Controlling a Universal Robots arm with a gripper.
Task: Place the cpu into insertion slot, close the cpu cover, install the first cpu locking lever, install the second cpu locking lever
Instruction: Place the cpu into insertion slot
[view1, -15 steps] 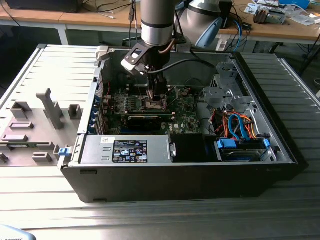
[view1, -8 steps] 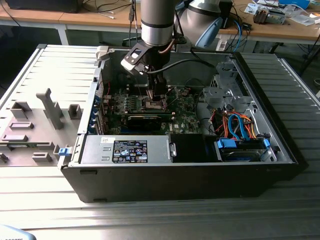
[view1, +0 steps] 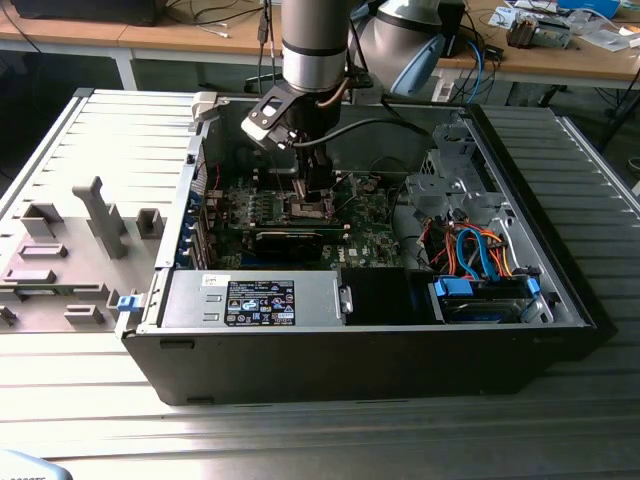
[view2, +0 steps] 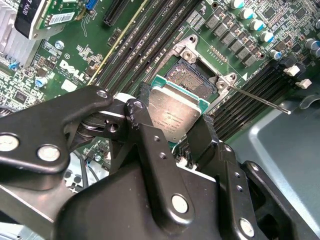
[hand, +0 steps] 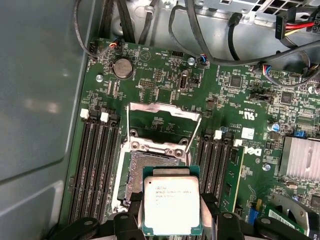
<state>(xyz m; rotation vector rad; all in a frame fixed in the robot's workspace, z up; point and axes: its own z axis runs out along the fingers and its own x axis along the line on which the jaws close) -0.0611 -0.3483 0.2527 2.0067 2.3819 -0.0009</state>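
My gripper (hand: 171, 216) is shut on the cpu (hand: 171, 204), a flat square chip with a silver-grey top, gripped by two opposite edges between black fingers (hand: 131, 216). The cpu (view2: 174, 117) hangs just above the motherboard, overlapping one edge of the insertion slot (hand: 146, 167), whose dark pin field (view2: 192, 80) lies uncovered. The cpu cover (hand: 165, 111) stands flipped open on the slot's far side, with thin wire levers (hand: 128, 125) raised beside it. In the exterior view the gripper (view1: 314, 192) reaches down into the open computer case over the slot (view1: 312, 209).
Rows of memory slots (hand: 97, 165) flank the socket. A finned heat sink (hand: 301, 158), a coin battery (hand: 122, 67) and black cables (hand: 225, 47) surround it. The case wall (hand: 40, 125) is close by. A power supply (view1: 255, 298), an expansion card (view1: 290, 238) and drive cables (view1: 470, 250) fill the case.
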